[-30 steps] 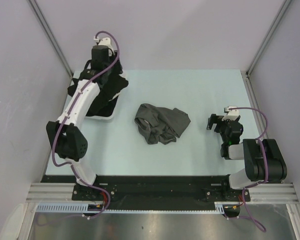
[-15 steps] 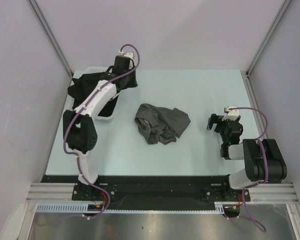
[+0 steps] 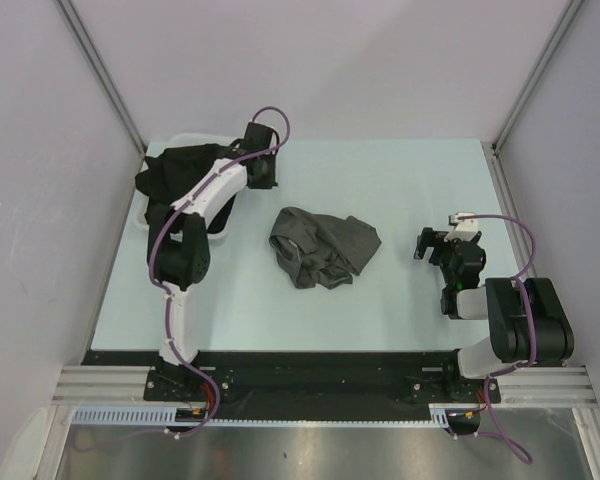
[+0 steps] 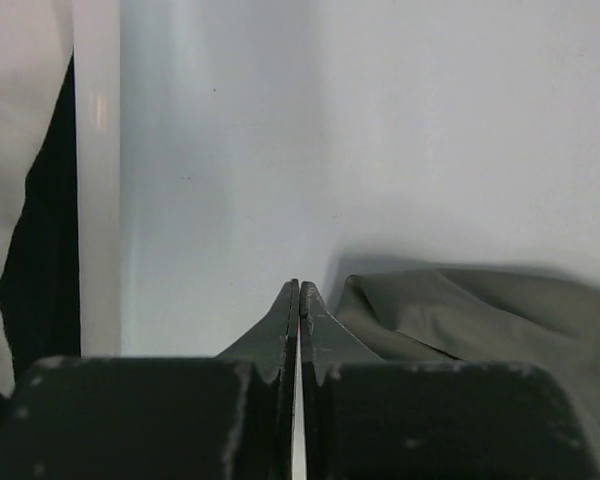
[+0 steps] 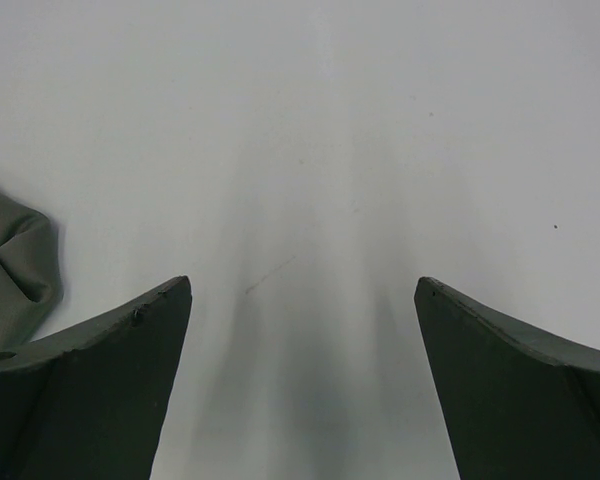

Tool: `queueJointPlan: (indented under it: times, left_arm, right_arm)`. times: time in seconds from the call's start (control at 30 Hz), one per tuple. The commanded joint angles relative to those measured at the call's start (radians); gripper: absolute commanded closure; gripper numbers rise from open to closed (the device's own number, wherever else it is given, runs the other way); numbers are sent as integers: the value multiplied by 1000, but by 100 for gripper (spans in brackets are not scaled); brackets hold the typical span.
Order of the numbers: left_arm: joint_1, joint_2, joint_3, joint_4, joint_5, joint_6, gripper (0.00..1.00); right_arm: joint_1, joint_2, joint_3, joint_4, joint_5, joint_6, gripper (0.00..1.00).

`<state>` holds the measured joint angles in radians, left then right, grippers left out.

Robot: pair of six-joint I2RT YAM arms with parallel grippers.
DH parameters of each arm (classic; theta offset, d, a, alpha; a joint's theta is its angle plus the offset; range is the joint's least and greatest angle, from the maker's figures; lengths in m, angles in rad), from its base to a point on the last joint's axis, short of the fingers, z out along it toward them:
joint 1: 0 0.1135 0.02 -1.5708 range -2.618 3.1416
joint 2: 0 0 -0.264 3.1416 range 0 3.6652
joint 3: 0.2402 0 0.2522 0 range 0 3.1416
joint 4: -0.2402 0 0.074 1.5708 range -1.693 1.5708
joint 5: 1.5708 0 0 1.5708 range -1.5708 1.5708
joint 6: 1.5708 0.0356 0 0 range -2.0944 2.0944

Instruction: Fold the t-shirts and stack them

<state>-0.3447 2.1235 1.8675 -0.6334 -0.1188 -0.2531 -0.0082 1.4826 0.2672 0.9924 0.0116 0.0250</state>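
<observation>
A charcoal grey t-shirt [image 3: 323,246] lies crumpled in the middle of the table. Black t-shirts [image 3: 176,172] are heaped in the white tray [image 3: 216,232] at the back left and hang over its rim. My left gripper [image 3: 264,180] hovers just right of the tray, between it and the grey shirt, shut with nothing in it. In the left wrist view the shut gripper [image 4: 299,286] points at bare table, with the grey t-shirt [image 4: 480,312] at its right. My right gripper [image 3: 425,243] is right of the grey shirt, open and empty. The right wrist view shows the open gripper [image 5: 303,287] and a grey t-shirt [image 5: 10,268] fold at the left edge.
The white tray's rim [image 4: 98,200] runs down the left of the left wrist view, with black cloth [image 4: 40,260] beyond it. Grey walls and metal posts [image 3: 105,85] enclose the table on three sides.
The left arm has swung right from above the tray to the table beside it, and its jaws have closed on nothing. The right arm and the grey shirt have not moved.
</observation>
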Motion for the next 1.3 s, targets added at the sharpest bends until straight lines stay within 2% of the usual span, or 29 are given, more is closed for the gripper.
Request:
queueJointPlan:
  times: [0.0, 0.97, 1.27]
  left_arm:
    - [13, 42, 67, -20, -44, 12, 100]
    - [216, 118, 79, -80, -159, -6, 100]
    - [300, 150, 166, -103, -170, -3, 100]
  right_arm:
    - [5, -15, 21, 28, 18, -11, 0]
    - [5, -15, 21, 31, 17, -13, 0]
    - [2, -12, 21, 32, 10, -8, 0]
